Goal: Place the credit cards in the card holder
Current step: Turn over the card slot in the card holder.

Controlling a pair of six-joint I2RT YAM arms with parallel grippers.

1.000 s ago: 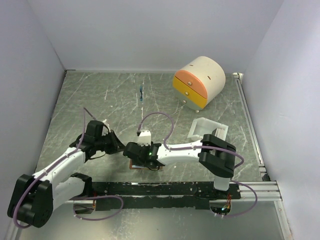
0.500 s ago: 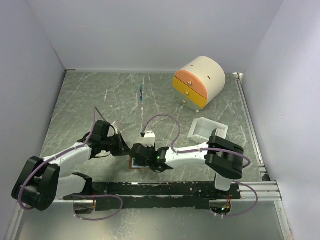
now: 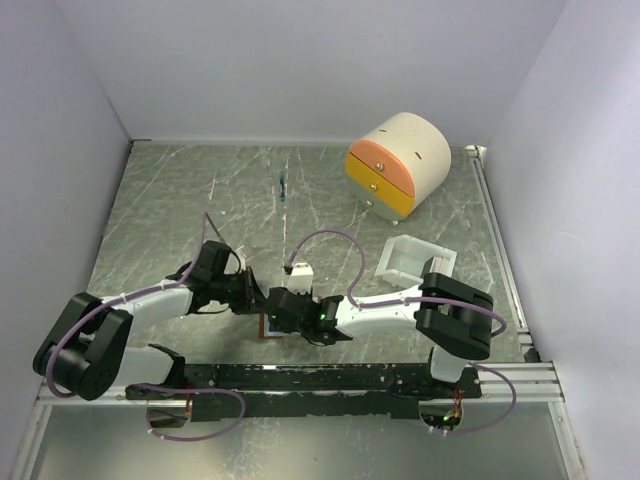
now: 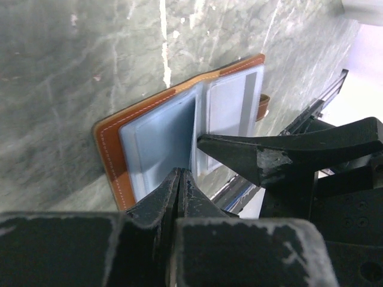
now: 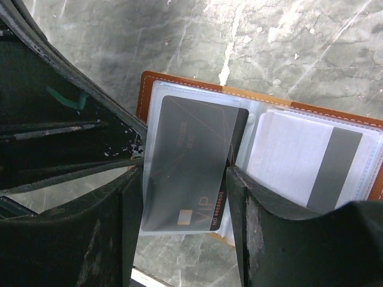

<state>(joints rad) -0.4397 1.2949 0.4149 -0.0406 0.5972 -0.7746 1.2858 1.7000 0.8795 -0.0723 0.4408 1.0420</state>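
Observation:
The brown card holder (image 3: 267, 329) lies open near the table's front edge, under both grippers. In the left wrist view its brown rim (image 4: 111, 155) frames pale blue pockets, and my left gripper (image 4: 179, 174) is shut on the edge of an upright clear pocket leaf (image 4: 194, 128). My right gripper (image 5: 184, 173) is half open across a dark grey "VIP" card (image 5: 191, 149), which sits partly inside that frosted leaf. A white card with a grey stripe (image 5: 311, 167) lies in the right-hand pocket. From above, the left gripper (image 3: 254, 296) and right gripper (image 3: 284, 312) almost touch.
A cream-and-orange drawer box (image 3: 400, 160) stands at the back right. A white tray (image 3: 415, 262) lies behind the right arm. A small blue object (image 3: 284, 187) lies at the back centre. A black rail (image 3: 330, 378) runs along the front edge.
My left gripper has moved right, up to the card holder and the right gripper. My right gripper has stayed over the holder.

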